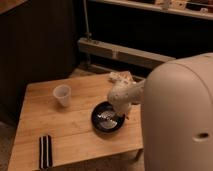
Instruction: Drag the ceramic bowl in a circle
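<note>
The ceramic bowl (105,119) is round, shallow and glossy black with a shiny ringed inside. It sits on the wooden table (75,130), right of the middle. My gripper (121,111) is at the end of the white arm, down at the bowl's right rim; the wrist hides where it meets the bowl. A small translucent white cup (62,95) stands upright to the left of the bowl, apart from it.
A flat black ribbed object (45,151) lies near the table's front left corner. A tan crumpled thing (120,76) sits at the table's back edge. My large white arm housing (180,120) fills the right side. Dark shelving and a grey rail (125,52) stand behind the table.
</note>
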Controlling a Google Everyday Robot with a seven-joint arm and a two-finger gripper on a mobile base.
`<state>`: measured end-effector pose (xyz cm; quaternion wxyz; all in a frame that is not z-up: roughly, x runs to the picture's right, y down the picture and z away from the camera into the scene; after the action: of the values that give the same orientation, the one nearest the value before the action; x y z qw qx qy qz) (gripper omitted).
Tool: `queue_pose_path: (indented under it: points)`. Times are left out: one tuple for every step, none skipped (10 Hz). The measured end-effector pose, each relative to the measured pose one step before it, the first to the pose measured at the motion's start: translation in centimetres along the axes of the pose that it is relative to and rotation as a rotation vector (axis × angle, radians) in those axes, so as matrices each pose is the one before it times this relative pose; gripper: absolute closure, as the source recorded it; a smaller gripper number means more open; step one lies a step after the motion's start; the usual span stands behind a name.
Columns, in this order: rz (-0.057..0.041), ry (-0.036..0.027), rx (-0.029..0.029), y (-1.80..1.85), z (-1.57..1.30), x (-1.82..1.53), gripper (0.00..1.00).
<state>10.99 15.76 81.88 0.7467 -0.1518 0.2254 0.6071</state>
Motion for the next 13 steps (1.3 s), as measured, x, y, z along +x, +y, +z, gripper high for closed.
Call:
queue_pose_path:
  points:
    - [-0.02442,-0.00015,-0.00356,0.311,-0.831,2.511,1.0]
    - [-0.04473,-0.00382,-0.0172,1.337,-0.975,2.504,1.0]
    - [-0.03071,-0.00241,-0.01273,0.932,-0.593,1.328,1.0]
    - [-0.03019,-0.00135,-0.01524,1.051,-0.494,1.079,1.0]
    - [-0.05577,-0.00345,-0.02664,2.218,-0.491,0.588,1.0]
    - [-0.03613,-0.0003,-0.02766,2.193,-0.182,0.013,1.0]
    - [-0.02654,-0.00385,-0.01817,1.578,-0.083,-0.383,1.0]
    - [-0.04818,-0.00578,-0.04271,3.701,-0.011,-1.489,1.0]
    - [-0.02933,-0.00627,-0.02629,2.237,0.094,-1.372,1.0]
    - [-0.02087,-0.00646,-0.02422,1.791,0.172,-1.437,1.0]
    - [-0.02352,-0.01162,-0.02857,2.088,0.301,-2.233,1.0]
    - [-0.01431,-0.00965,-0.01746,1.344,0.205,-1.587,1.0]
    - [-0.00928,-0.00808,-0.01308,1.201,0.292,-1.585,1.0]
